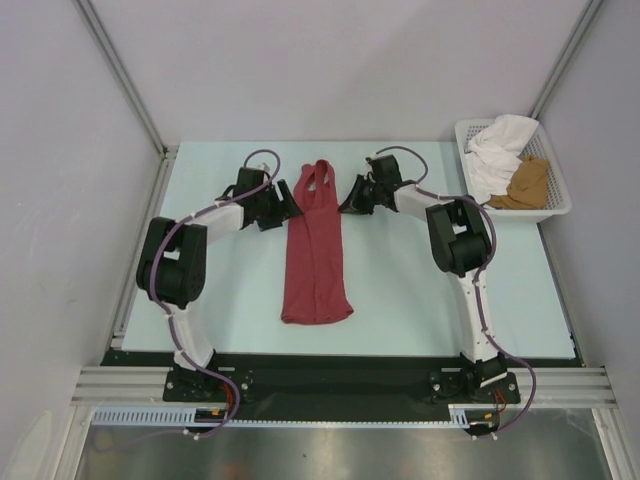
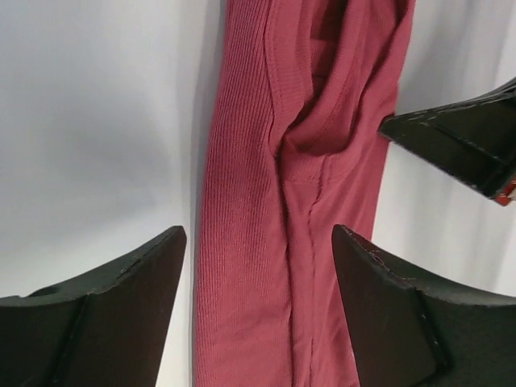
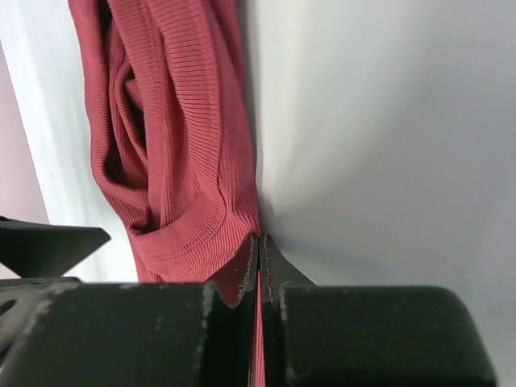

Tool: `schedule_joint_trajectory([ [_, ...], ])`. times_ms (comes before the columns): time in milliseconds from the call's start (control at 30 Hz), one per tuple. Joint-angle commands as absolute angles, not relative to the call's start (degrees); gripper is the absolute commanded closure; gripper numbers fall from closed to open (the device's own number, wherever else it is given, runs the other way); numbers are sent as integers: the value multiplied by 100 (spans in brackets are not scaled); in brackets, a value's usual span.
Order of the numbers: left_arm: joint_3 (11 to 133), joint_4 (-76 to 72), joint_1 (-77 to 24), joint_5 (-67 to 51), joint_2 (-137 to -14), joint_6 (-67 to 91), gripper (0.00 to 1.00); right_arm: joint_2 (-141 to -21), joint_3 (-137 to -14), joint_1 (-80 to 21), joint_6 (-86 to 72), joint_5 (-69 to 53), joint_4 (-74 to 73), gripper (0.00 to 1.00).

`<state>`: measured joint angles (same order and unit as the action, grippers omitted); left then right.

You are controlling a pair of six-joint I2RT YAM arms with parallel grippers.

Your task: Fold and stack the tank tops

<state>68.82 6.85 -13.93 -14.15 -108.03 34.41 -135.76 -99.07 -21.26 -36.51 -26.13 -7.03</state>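
Two tank tops are in view. The dark red ribbed tank top [image 1: 318,245] lies as a long narrow strip on the pale blue-green table [image 1: 420,290], with its straps at the far end and its hem toward the arm bases. The left gripper [image 1: 290,207] sits at one side of the strap end and the right gripper [image 1: 348,203] at the other, so the cloth lies between the two sets of jaws.

In the left wrist view the left gripper's jaws stand wide apart. The red ribbed cloth runs up between them and nothing is pinched. In the right wrist view the right gripper's jaws are pressed together with a thin edge of the red cloth caught between the tips — the rest of the top bunches in folds just left of those jaws.

The tan-brown tank top [image 1: 527,183] lies crumpled in a white plastic mesh basket [image 1: 556,205], well to the right of the right gripper's jaws and touching a crumpled white cloth [image 1: 495,155].
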Motion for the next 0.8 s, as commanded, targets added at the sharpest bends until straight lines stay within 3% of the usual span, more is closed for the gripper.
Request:
schedule_joint_trajectory([
  [0, 7312, 589, -1476, -1389, -11012, 3287, 23, -13606, -9817, -1759, -3647, -2338, -800, 100],
  [567, 8876, 861, -1512, -1283, -12498, 3322, 56, -13974, -10370, -1556, -3463, -2628, -984, 100],
  [700, 9193, 870, -1503, -1204, -12691, 3375, 56, -14176, -10766, -1529, -3463, -2593, -1168, 100],
  [767, 9193, 844, -1494, -968, -12648, 3392, 40, -14308, -11055, -1503, -3472, -2593, -1326, 98],
])
